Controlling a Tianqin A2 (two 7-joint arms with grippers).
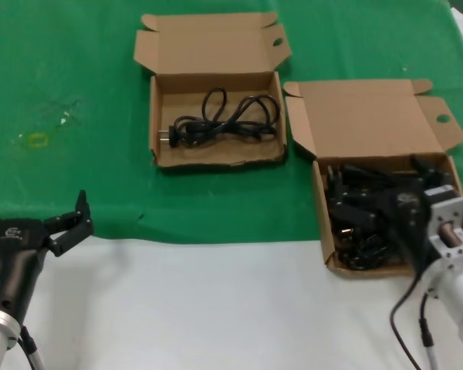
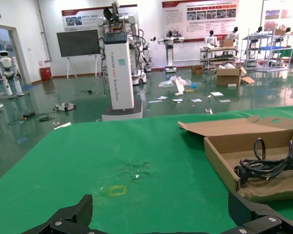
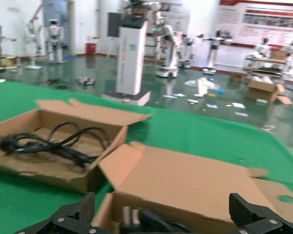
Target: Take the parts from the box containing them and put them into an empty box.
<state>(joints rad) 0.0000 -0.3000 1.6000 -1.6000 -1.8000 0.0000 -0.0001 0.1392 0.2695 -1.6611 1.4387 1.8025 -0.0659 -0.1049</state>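
Plainly unlabelled boxes [image 1: 216,81]; right claw [image 1: 397,204] over parts [image 1: 355,208].

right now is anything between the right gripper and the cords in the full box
Nothing visible. The right gripper hangs open directly over the piled cords in the full box, whose lid is folded back.

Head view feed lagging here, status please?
Right gripper open over the full box. Left gripper open, idle near table edge. One cord in far box.
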